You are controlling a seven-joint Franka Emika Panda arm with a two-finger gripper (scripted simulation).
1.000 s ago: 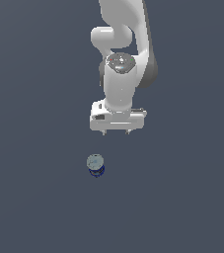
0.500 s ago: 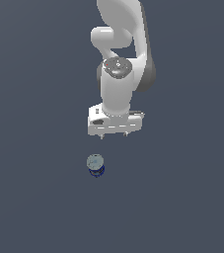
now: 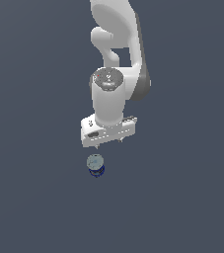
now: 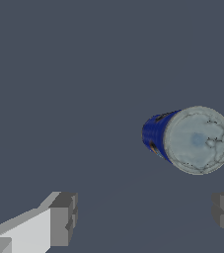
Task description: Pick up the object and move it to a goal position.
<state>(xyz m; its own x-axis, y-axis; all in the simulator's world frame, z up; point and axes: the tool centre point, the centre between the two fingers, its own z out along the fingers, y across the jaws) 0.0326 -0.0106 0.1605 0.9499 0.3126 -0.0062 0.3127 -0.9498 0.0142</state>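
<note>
Can (image 3: 95,164) stands by itself on the dark grey floor (image 3: 29,197), a little below the middle of the exterior view. It is small and round. Its top is pale grey-green and its lower body is dark blue. Only a thin bit of the blue shows under the top in that view.

The white robot arm (image 3: 116,54) comes down from the top of the exterior view, near the middle. At its end is the white gripper (image 3: 107,144). The gripper hangs above the can in the frame, a bit toward the exterior view's right. It is much wider than the can. It does not touch the can, and some grey floor shows between them. Two tiny finger tips poke out under the white block.

In the wrist view the can (image 4: 190,139) sits in the right half of the frame, near the middle height. Its pale round top looks cracked and has a soft blue spot in the middle. The blue side shows next to the top.

Two grey fingers (image 4: 63,219) show in the wrist view, one in the lower left and one at the lower right edge. They are wide apart, and nothing is between them but floor. The can is near the fingers, but it is not between them.
</note>
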